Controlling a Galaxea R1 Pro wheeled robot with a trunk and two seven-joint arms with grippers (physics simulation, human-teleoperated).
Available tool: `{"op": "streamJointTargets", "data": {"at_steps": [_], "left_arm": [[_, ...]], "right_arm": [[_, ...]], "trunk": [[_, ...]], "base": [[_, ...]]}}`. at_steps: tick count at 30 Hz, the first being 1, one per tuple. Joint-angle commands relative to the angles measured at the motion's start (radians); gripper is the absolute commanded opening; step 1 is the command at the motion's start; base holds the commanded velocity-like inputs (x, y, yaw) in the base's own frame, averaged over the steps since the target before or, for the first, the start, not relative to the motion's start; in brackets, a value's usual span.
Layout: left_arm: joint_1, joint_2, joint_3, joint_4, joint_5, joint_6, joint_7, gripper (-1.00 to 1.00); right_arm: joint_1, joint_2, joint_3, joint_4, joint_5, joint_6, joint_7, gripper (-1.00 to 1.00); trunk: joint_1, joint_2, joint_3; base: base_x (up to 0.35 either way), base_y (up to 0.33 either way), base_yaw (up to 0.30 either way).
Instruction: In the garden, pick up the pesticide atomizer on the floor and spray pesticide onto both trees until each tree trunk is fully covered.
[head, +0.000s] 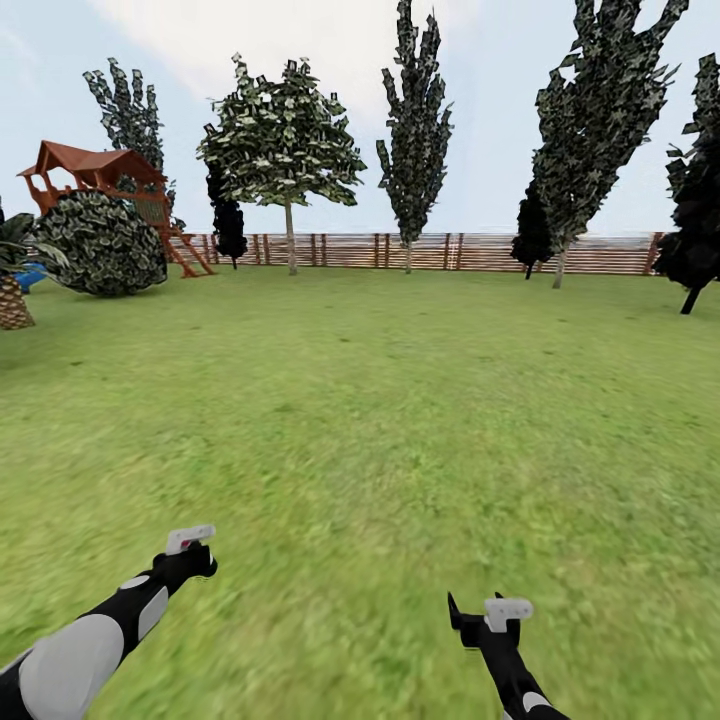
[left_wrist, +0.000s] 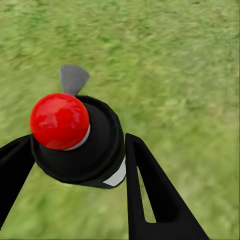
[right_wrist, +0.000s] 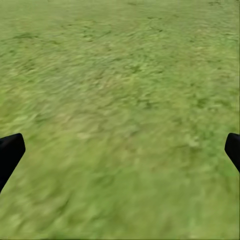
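A: Where is the pesticide atomizer (left_wrist: 85, 150)?
B: Clamped in the left end effector (left_wrist: 75, 165), red cap up, above the lawn (head: 400, 400).
A: The right end effector (right_wrist: 120, 150)?
B: Fingers spread apart, holding nothing; a tree (head: 285, 150) stands by the far fence (head: 430, 252).

A red-roofed wooden playhouse (head: 100, 180) stands behind a round bush (head: 100, 245), near dark column-shaped trees (head: 415, 130)

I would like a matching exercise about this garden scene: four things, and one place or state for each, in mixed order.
Things:
1. pesticide atomizer
2. right gripper
3. wooden fence
4. red-roofed playhouse

Places or states:
a. open above grass
b. far left, behind a round bush
c. clamped in the left gripper
d. along the lawn's far edge

Pairs: 1-c, 2-a, 3-d, 4-b
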Motion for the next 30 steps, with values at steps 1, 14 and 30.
{"op": "streamJointTargets", "data": {"at_steps": [1,14,30], "left_arm": [[0.000,0.000,0.000,0.000,0.000,0.000,0.000,-1.00],[0.000,0.000,0.000,0.000,0.000,0.000,-0.001,-1.00],[0.000,0.000,0.000,0.000,0.000,0.000,-0.001,-1.00]], "right_arm": [[0.000,0.000,0.000,0.000,0.000,0.000,0.000,1.00],[0.000,0.000,0.000,0.000,0.000,0.000,0.000,1.00],[0.000,0.000,0.000,0.000,0.000,0.000,-0.001,1.00]], "trunk": [[0.000,0.000,0.000],[0.000,0.000,0.000],[0.000,0.000,0.000]], "base": [[0.336,0.000,0.000],[0.336,0.000,0.000],[0.336,0.000,0.065]]}}
